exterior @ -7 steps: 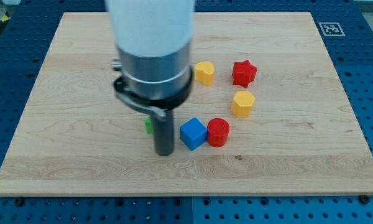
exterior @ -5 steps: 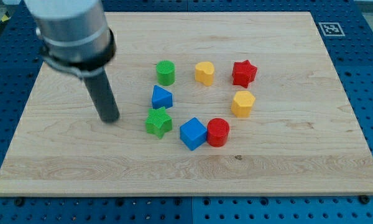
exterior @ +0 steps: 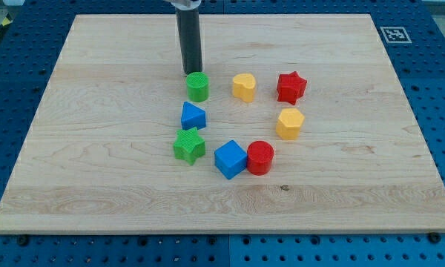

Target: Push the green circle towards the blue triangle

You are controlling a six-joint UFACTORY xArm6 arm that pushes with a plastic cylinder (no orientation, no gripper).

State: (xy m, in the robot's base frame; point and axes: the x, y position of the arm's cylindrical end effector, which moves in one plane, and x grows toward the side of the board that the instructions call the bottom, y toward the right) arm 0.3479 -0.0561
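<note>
The green circle (exterior: 198, 87) stands on the wooden board (exterior: 96, 170), left of centre. The blue triangle (exterior: 193, 116) lies just below it, with a small gap between them. My tip (exterior: 190, 72) comes down from the view's top and rests just above the green circle, at its upper left edge, touching or nearly touching it. The rod is upright and hides nothing of the blocks.
A green star (exterior: 189, 144) lies below the blue triangle. A blue cube (exterior: 231, 159) and a red cylinder (exterior: 260, 157) sit lower right. A yellow block (exterior: 244, 87), a red star (exterior: 291, 87) and a yellow hexagon (exterior: 289, 123) lie to the right.
My tip has swung from the lower middle of the board out to the left, then up to just above the green circle. The blocks have not moved.
</note>
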